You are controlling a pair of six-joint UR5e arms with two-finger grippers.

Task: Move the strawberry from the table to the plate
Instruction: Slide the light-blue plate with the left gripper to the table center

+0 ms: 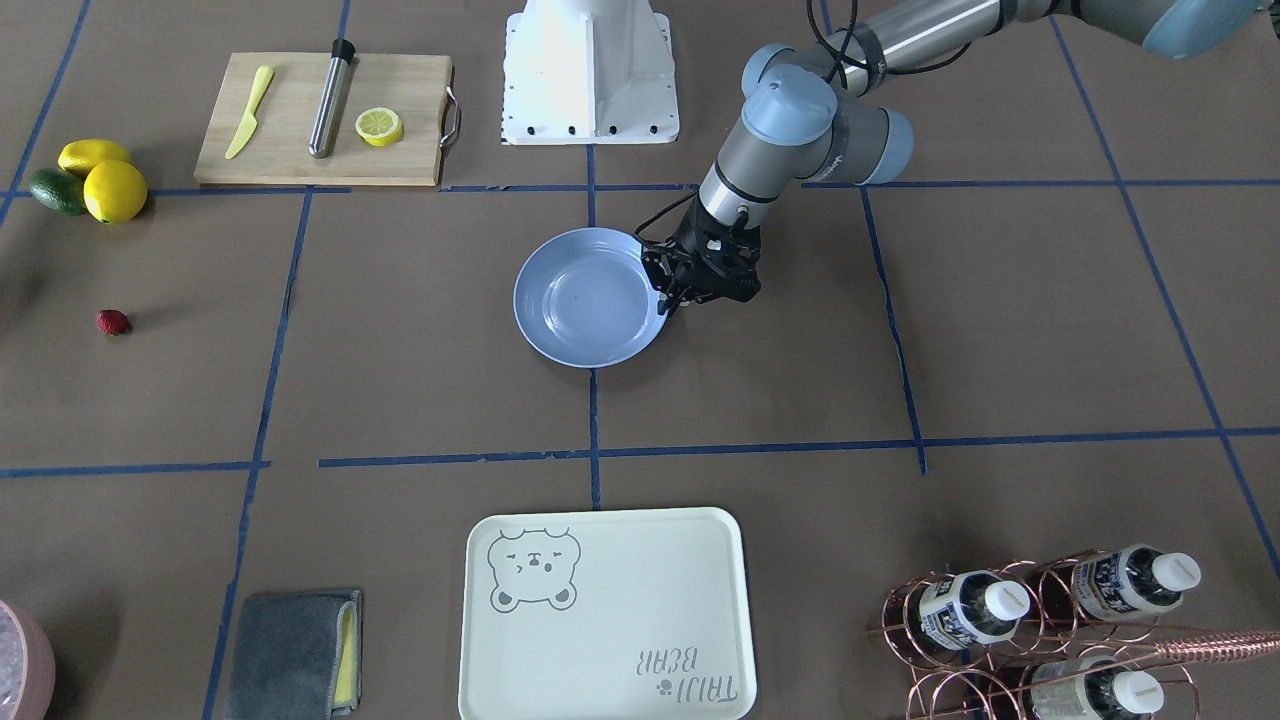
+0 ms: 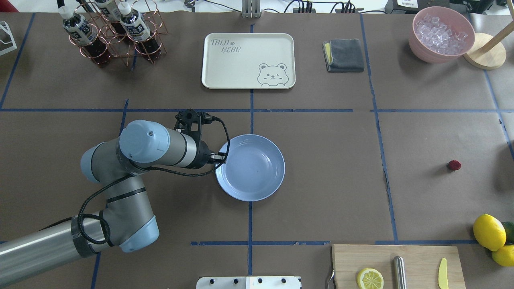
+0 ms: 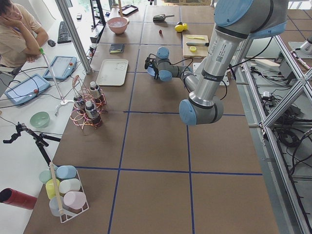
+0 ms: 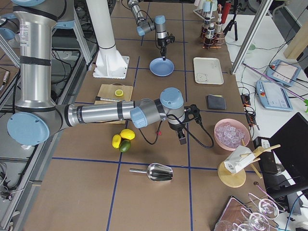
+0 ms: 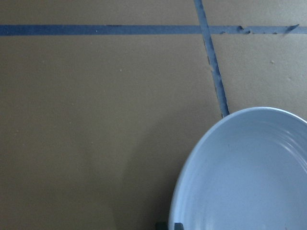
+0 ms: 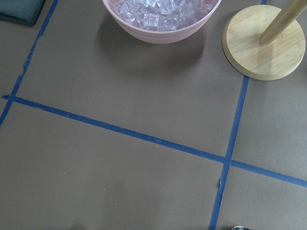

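I am holding my left gripper point(image 2: 220, 157) low at the rim of the plate point(image 2: 257, 170), on the side nearest my left arm. Its fingers are pinching that rim, though my wrist camera is catching only a sliver of them. I judge it is setting the plate down mid-table point(image 2: 321, 180), where either arm can reach. The strawberry point(image 2: 454, 165) is lying on bare paper far off on my right, well apart from the plate and nearer the lemons point(image 2: 489, 232). My right gripper point(image 4: 182, 138) is hanging near the berry, showing only in the side camera, with its fingers open. Being nearer, that arm is probably the one to pick.
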